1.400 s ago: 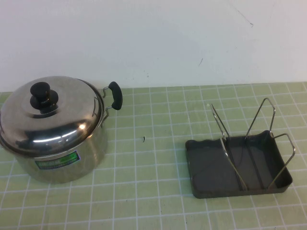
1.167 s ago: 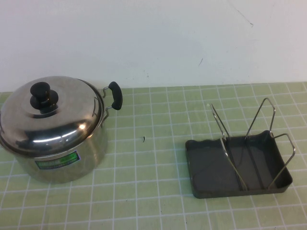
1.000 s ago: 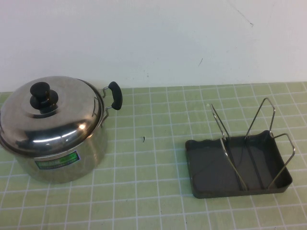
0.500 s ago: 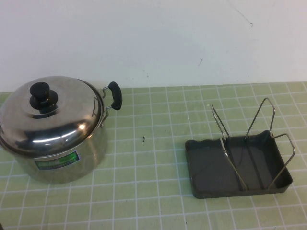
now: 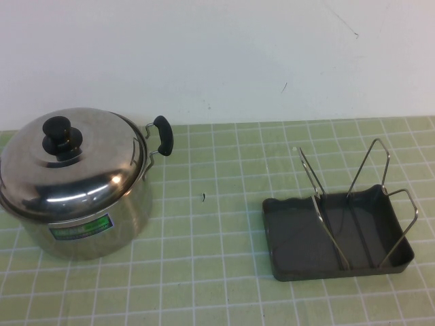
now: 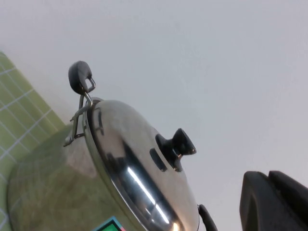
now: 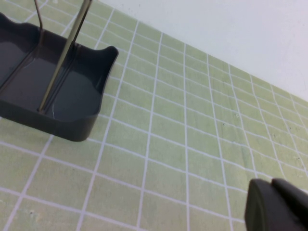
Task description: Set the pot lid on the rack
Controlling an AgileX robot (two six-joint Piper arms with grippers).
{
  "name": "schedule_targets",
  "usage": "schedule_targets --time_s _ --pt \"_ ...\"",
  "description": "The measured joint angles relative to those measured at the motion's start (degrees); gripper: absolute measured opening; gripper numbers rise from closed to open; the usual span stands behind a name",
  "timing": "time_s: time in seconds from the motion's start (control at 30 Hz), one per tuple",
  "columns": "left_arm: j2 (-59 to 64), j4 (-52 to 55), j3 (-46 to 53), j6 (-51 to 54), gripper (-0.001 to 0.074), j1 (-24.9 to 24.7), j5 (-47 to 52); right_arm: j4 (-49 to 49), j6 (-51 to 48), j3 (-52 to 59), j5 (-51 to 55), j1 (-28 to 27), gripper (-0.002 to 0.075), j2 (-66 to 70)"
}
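A: Where is the pot lid (image 5: 68, 163) relative to the grippers?

B: It sits closed on the steel pot (image 5: 88, 221) at the left of the green tiled table (image 5: 217, 224), its black knob (image 5: 61, 134) upright. In the high view neither arm shows. The left wrist view looks at the lid (image 6: 139, 173) from the side, and only a dark edge of the left gripper (image 6: 274, 202) shows in the corner, apart from the lid. Its fingers are pressed together.

A: And the right gripper?

B: The right gripper (image 7: 276, 207) also shows only as a dark corner, above bare tiles and well apart from the rack (image 7: 53, 91). Its fingers are pressed together too.

A: What do the containers hold?

B: The rack (image 5: 340, 234), a dark grey tray on the table's right, well apart from the pot, holds only its four tilted wire loops (image 5: 370, 166). The pot's inside is hidden under the lid.
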Motion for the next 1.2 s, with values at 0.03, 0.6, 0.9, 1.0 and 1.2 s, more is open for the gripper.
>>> schedule_targets --time_s 0.03,0.6,0.9,1.0,1.2 --pt "0.0 -0.4 0.0 0.0 -0.0004 0.0 -0.3 0.0 0.0 0.0 0.0 0.0 -0.0001 0.0" --pt "24.6 37.9 -24.9 11.5 0.0002 0.0 17.4 0.0 0.0 0.0 0.0 0.0 -0.0001 0.0" --pt "44.6 84.6 -27.3 -31.4 0.036 0.0 -7.1 0.0 0.0 0.0 0.0 0.0 -0.0001 0.0" --pt "51.7 88.3 -29.9 -35.4 0.0526 0.0 -10.3 0.0 0.0 0.0 0.0 0.0 -0.0001 0.0" --pt "65.4 85.5 -35.5 -31.7 0.0635 0.0 -15.6 0.0 0.0 0.0 0.0 0.0 -0.0001 0.0"
